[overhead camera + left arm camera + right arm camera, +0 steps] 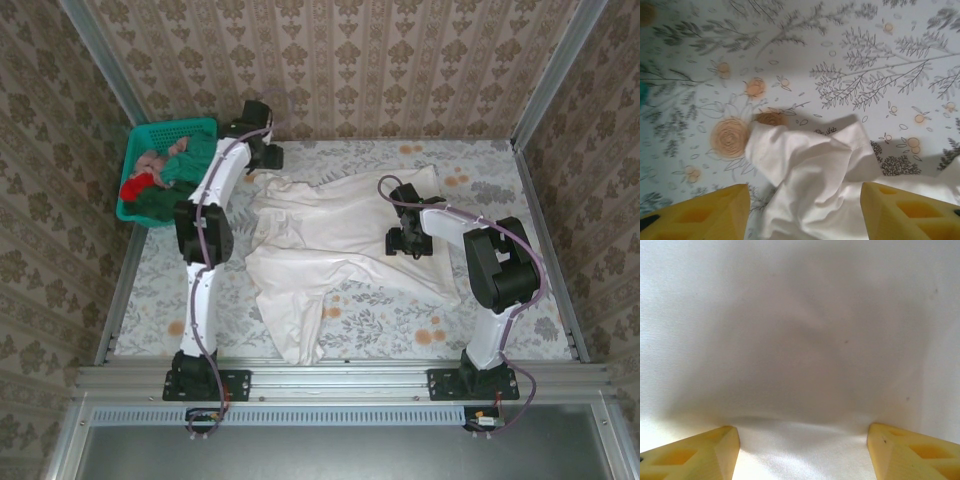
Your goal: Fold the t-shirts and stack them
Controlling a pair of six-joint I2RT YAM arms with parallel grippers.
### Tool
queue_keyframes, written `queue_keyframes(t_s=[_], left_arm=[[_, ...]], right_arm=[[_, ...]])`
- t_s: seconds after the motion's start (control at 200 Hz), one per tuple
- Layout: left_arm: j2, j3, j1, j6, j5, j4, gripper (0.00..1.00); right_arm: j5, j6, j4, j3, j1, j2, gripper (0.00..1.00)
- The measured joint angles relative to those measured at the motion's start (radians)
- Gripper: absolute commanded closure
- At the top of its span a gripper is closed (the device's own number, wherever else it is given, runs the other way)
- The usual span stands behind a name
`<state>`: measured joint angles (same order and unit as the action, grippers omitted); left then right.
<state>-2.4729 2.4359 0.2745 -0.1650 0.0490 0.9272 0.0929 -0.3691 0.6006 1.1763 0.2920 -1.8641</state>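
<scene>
White shirt [335, 245] spread at centre frame; left gripper [804, 202] and right gripper [802, 440] gape wide over it, grasping nothing.

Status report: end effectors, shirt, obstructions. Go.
Left end effector open over white t-shirt, bunched far-left corner. Right end effector open, low over its right side. Shirt crumpled, unfolded. Other shirts heaped in teal basket, far left.
</scene>
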Motion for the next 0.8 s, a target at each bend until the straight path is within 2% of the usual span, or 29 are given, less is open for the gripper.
queue_keyframes(t_s=[0.19, 0.3, 0.425, 0.46, 0.545, 0.605, 0.665, 0.8], left_arm=[[-0.074, -0.084, -0.045, -0.056, -0.035, -0.016, 0.35], [-0.089, -0.102, -0.072, -0.095, -0.069, -0.056, 0.39], [-0.092, -0.102, -0.082, -0.131, -0.103, -0.122, 0.39], [-0.095, -0.102, -0.082, -0.140, -0.112, -0.137, 0.44], [-0.116, -0.095, -0.082, -0.165, -0.147, -0.175, 0.77], [-0.138, -0.075, -0.082, -0.185, -0.186, -0.210, 0.95], [-0.159, -0.049, -0.082, -0.200, -0.232, -0.246, 1.00], [-0.174, -0.034, -0.082, -0.228, -0.340, -0.347, 1.00]], right_arm=[[0.000, 0.000, 0.000, -0.001, 0.000, 0.001, 0.30], [0.000, 0.000, 0.000, -0.014, 0.000, 0.012, 0.30], [0.000, 0.000, 0.002, -0.030, 0.000, 0.026, 0.30], [0.000, 0.001, 0.002, -0.032, 0.000, 0.029, 0.30], [0.000, 0.003, 0.003, -0.035, 0.000, 0.031, 0.30], [0.000, 0.003, 0.003, -0.035, 0.000, 0.031, 0.30], [0.000, 0.003, 0.004, -0.035, 0.000, 0.031, 0.30], [-0.001, 0.003, 0.004, -0.035, 0.000, 0.031, 0.30]])
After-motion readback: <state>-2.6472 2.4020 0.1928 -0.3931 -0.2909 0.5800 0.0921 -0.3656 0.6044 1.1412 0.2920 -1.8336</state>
